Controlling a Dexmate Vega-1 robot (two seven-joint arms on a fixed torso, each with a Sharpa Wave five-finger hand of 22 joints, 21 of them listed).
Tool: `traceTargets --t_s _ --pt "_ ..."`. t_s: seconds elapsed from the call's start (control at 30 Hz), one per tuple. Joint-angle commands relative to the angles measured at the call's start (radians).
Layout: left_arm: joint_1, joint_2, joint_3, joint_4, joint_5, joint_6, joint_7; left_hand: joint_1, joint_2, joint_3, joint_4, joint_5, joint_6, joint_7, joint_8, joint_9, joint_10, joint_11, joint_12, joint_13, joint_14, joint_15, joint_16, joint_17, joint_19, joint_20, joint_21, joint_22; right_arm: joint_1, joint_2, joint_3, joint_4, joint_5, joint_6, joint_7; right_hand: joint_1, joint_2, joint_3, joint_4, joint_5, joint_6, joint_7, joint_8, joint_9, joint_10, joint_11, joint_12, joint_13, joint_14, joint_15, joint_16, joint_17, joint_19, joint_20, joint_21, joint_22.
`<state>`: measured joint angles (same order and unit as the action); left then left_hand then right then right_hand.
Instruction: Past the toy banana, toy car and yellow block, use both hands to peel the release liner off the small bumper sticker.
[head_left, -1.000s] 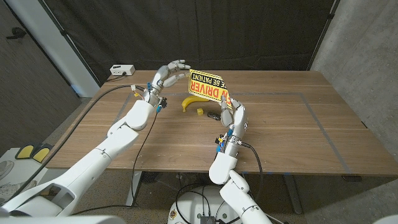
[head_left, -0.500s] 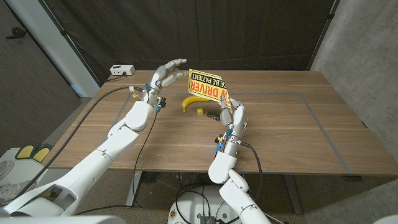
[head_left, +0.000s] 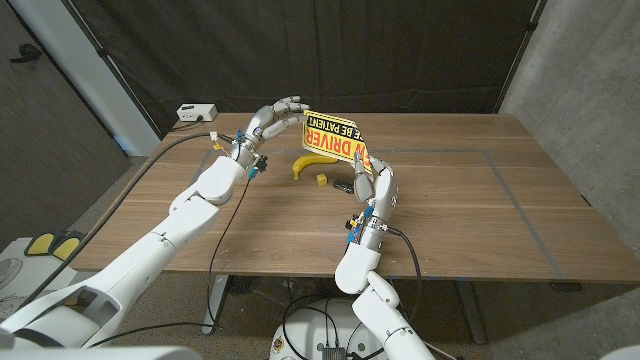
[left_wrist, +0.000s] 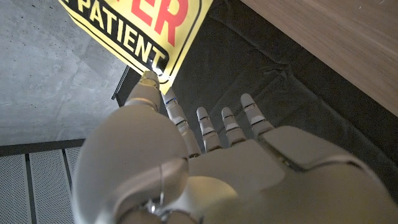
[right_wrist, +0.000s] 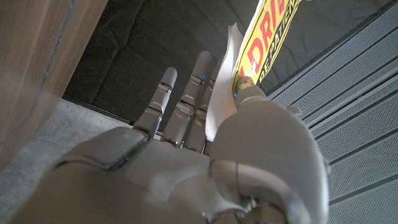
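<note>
**Sticker aloft, liner just starting to part**

While the sticker (head_left: 334, 137) hangs above the table (head_left: 470, 190), the head view shows it stretched between the two hands, its far corner at the left hand (head_left: 268, 124) and its near end at the right hand (head_left: 374, 186). Below it on the wood lie the banana (head_left: 306, 163), the block (head_left: 320, 180) and, partly hidden by the right hand, a dark shape that is probably the car (head_left: 342, 186). The step in hand looks like the start of the peel itself, with both hands at the sticker but its layers barely separated.

Seen from the left wrist, the thumb tip (left_wrist: 148, 79) touches the yellow corner of the sticker (left_wrist: 152, 31) while the other fingers reach straight out, apart from it. Whether the corner is truly pinched cannot be told from here.

In the right wrist view, the right hand (right_wrist: 205, 155) grips a white sheet, apparently the liner (right_wrist: 225, 81), between thumb and fingers, with the printed face (right_wrist: 264, 37) rising just beyond it.

The next move likely calls for a firm left-hand pinch on the printed layer alone, then drawing the hands slowly apart so the liner strips off without the sticker tearing or slipping.
</note>
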<state>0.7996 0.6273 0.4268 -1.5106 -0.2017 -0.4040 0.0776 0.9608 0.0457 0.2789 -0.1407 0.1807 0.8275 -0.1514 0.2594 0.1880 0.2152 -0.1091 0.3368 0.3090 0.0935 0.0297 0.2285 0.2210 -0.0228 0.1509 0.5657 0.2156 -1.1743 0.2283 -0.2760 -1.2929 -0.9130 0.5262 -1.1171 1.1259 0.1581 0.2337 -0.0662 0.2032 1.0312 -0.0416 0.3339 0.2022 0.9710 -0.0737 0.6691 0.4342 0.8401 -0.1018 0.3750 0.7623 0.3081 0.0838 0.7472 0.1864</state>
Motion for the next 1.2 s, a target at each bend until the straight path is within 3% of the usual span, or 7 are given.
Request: traceTargets --t_s 0.03,0.33,0.53,0.63,0.73,1.0,1.2 --pt "0.000 -0.010 0.000 0.000 0.014 -0.001 0.026 -0.006 -0.002 0.006 -0.005 -0.002 0.037 0.035 0.010 0.000 0.027 -0.005 0.014 0.002 0.023 -0.016 0.005 0.000 0.013 -0.011 0.012 0.003 0.006 0.002 0.007 0.008 -0.005 0.010 0.000 -0.003 0.002 0.012 -0.002 -0.004 0.016 -0.009 0.009 0.004 0.003 -0.005 0.003 0.004 0.010 -0.109 -0.002 0.002 -0.006 -0.003 0.005 0.003" --pt "0.019 -0.014 -0.007 -0.026 0.069 0.018 0.098 0.032 -0.015 0.018 -0.027 0.002 0.156 -0.041 0.037 0.003 0.066 -0.022 0.031 0.004 0.060 -0.033 0.009 -0.005 0.040 -0.018 0.033 0.005 0.019 -0.015 -0.011 0.012 0.024 -0.005 0.000 -0.006 0.000 0.018 -0.005 -0.006 0.016 -0.010 0.009 0.004 0.004 -0.005 0.003 0.004 0.009 -0.108 -0.003 0.005 -0.007 -0.004 0.006 0.003" --pt "0.033 -0.013 -0.013 -0.046 0.094 0.032 0.133 0.060 -0.053 0.004 -0.026 0.006 0.016 -0.065 -0.022 0.010 0.010 -0.019 0.009 0.008 0.061 -0.028 0.006 -0.003 0.048 -0.012 0.045 0.003 0.025 -0.017 -0.015 0.016 0.030 -0.007 0.000 -0.009 0.000 0.022 -0.007 -0.007 0.016 -0.009 0.009 0.004 0.004 -0.004 0.002 0.003 0.010 -0.110 -0.005 0.006 -0.010 -0.004 0.005 0.003" --pt "0.041 -0.005 -0.017 -0.062 0.098 0.045 0.138 0.064 -0.055 -0.001 -0.021 0.009 0.023 -0.020 -0.008 0.024 -0.007 -0.002 0.005 0.011 0.052 -0.019 0.002 0.000 0.047 -0.010 0.047 0.002 0.025 -0.012 -0.009 0.019 0.022 0.001 0.000 -0.010 -0.001 0.024 -0.008 -0.008 0.015 -0.010 0.009 0.004 0.005 -0.005 0.003 0.004 0.011 -0.109 -0.005 0.008 -0.011 -0.005 0.006 0.003" --pt "0.046 -0.001 -0.021 -0.072 0.091 0.056 0.137 0.066 -0.052 -0.008 -0.012 0.010 0.048 0.063 0.024 0.047 0.002 0.013 0.011 0.016 0.047 -0.016 0.001 0.004 0.042 -0.009 0.049 0.001 0.023 -0.004 0.001 0.019 0.006 0.006 0.000 -0.012 -0.001 0.026 -0.008 -0.009 0.015 -0.009 0.008 0.005 0.005 -0.006 0.003 0.003 0.011 -0.108 -0.006 0.009 -0.011 -0.005 0.006 0.003" --pt "0.045 0.011 -0.020 -0.073 0.077 0.065 0.114 0.046 -0.043 -0.018 0.002 0.009 0.067 0.134 0.032 0.048 0.069 -0.009 0.043 0.022 0.061 -0.033 0.003 0.005 0.045 -0.024 0.057 0.001 0.017 0.013 0.020 0.021 -0.024 0.020 0.000 -0.015 -0.003 0.031 -0.011 -0.010 0.018 -0.010 0.009 0.005 0.005 -0.006 0.002 0.002 0.011 -0.109 -0.007 0.010 -0.011 -0.006 0.007 0.003" --pt "0.040 0.000 -0.018 -0.060 0.088 0.049 0.130 0.066 -0.017 -0.004 -0.008 0.009 0.133 0.015 0.044 0.034 0.081 -0.027 0.050 0.025 0.077 -0.043 0.007 0.004 0.051 -0.029 0.067 0.001 0.016 0.023 0.028 0.023 -0.034 0.021 0.000 -0.019 -0.004 0.035 -0.012 -0.011 0.018 -0.010 0.009 0.005 0.004 -0.006 0.002 0.003 0.013 -0.108 -0.008 0.012 -0.011 -0.006 0.008 0.003"
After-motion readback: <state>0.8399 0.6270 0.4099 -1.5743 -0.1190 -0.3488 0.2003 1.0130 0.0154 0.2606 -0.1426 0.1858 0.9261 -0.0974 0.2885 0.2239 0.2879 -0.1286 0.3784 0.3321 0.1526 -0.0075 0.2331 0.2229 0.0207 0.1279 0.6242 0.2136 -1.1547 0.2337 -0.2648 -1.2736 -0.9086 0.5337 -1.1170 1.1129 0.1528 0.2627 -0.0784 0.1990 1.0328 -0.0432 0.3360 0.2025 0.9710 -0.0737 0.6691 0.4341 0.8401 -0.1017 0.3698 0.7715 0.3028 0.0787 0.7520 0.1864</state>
